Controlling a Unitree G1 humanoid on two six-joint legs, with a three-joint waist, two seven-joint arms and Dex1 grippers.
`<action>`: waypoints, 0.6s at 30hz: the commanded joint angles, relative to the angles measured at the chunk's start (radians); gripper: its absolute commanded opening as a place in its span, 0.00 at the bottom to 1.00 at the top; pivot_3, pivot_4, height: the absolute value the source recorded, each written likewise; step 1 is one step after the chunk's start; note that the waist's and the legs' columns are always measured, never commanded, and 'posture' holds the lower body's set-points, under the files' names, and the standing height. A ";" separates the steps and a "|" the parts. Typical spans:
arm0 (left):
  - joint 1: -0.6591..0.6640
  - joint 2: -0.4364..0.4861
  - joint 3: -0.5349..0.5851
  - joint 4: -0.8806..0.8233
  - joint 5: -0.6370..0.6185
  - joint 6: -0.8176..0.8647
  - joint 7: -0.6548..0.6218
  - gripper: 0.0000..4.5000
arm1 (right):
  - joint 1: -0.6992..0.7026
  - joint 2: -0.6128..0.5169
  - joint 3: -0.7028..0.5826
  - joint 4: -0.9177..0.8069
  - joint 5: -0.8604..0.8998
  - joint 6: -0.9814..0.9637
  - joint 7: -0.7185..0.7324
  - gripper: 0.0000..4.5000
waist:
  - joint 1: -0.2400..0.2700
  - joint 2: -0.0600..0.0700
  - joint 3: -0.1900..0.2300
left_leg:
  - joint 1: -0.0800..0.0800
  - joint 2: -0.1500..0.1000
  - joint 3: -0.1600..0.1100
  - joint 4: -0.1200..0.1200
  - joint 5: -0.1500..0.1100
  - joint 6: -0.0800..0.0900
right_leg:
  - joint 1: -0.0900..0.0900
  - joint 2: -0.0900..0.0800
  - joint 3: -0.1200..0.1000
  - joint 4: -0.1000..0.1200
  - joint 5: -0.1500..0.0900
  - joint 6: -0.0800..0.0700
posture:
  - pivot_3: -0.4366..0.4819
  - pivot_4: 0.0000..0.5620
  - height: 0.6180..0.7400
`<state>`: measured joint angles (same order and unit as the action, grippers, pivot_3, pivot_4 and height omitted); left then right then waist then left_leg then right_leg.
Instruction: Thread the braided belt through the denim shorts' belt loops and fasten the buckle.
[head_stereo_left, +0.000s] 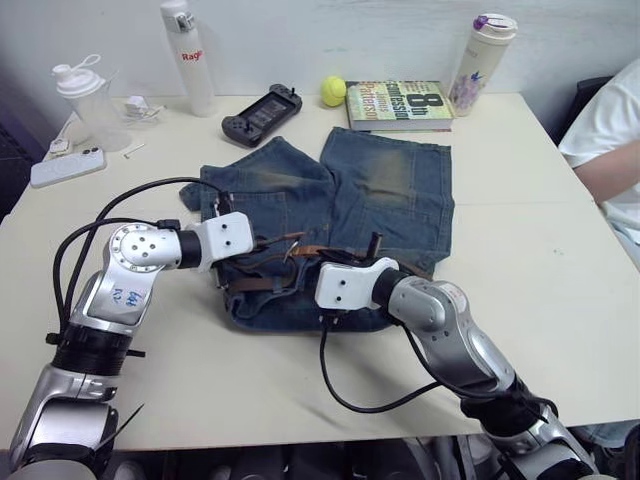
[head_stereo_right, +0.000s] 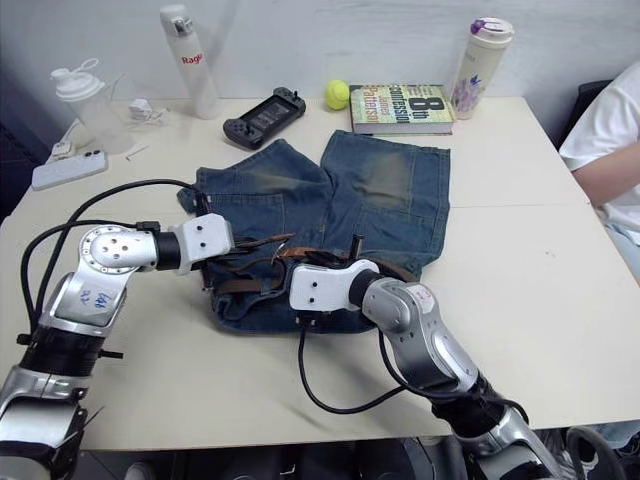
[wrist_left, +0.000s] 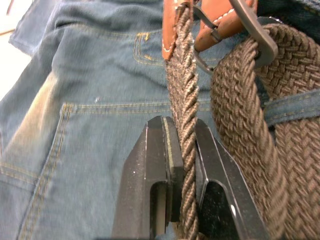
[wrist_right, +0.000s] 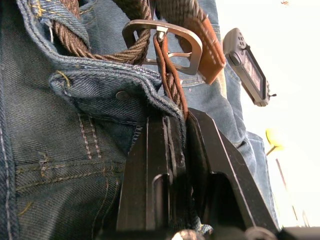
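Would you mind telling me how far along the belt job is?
Done: the belt lies along the shorts' waistband, under a loop. In hand: the left claw pinches the belt; the right claw grips by the buckle. Left: fastening it.

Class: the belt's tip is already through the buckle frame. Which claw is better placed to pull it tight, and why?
Probably the left. The left claw is clamped on the braided belt just below the buckle. The right claw grips the denim shorts at the waistband, so it can brace.
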<state>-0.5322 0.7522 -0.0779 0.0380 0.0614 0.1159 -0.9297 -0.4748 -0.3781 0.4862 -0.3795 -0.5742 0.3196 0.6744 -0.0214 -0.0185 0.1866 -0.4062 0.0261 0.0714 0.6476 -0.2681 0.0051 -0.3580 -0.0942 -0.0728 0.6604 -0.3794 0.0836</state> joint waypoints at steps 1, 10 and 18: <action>0.023 0.018 0.052 -0.050 -0.031 0.036 0.018 0.00 | -0.020 0.007 0.017 -0.004 -0.001 -0.041 0.009 0.02 | -0.004 0.000 0.000 | 0.000 0.000 0.000 0.000 0.000 0.000 | 0.000 0.000 0.000 0.000 0.000 0.000 | 0.48 0.27 1.00; 0.084 0.057 0.047 -0.098 -0.024 0.025 0.004 0.00 | -0.008 0.004 0.009 -0.001 0.005 -0.063 0.011 0.02 | -0.008 0.000 0.000 | 0.000 0.000 0.000 0.000 0.000 0.000 | -0.001 0.000 0.000 0.000 0.000 0.000 | 0.48 0.27 1.00; 0.091 0.073 0.033 -0.122 -0.018 0.025 -0.007 0.00 | -0.020 0.008 0.011 0.008 0.000 -0.068 0.004 0.02 | -0.007 0.000 0.000 | 0.000 0.000 0.000 0.000 0.000 0.000 | -0.001 0.000 0.001 0.000 0.000 0.000 | 0.48 0.27 1.00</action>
<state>-0.4387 0.8123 -0.0496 -0.0358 0.0477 0.1434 -0.9325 -0.4837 -0.3785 0.5032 -0.3518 -0.5757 0.2785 0.6852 -0.0280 -0.0185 0.1866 -0.4064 0.0262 0.0714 0.6472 -0.2681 0.0050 -0.3588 -0.0943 -0.0721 0.6609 -0.3794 0.0836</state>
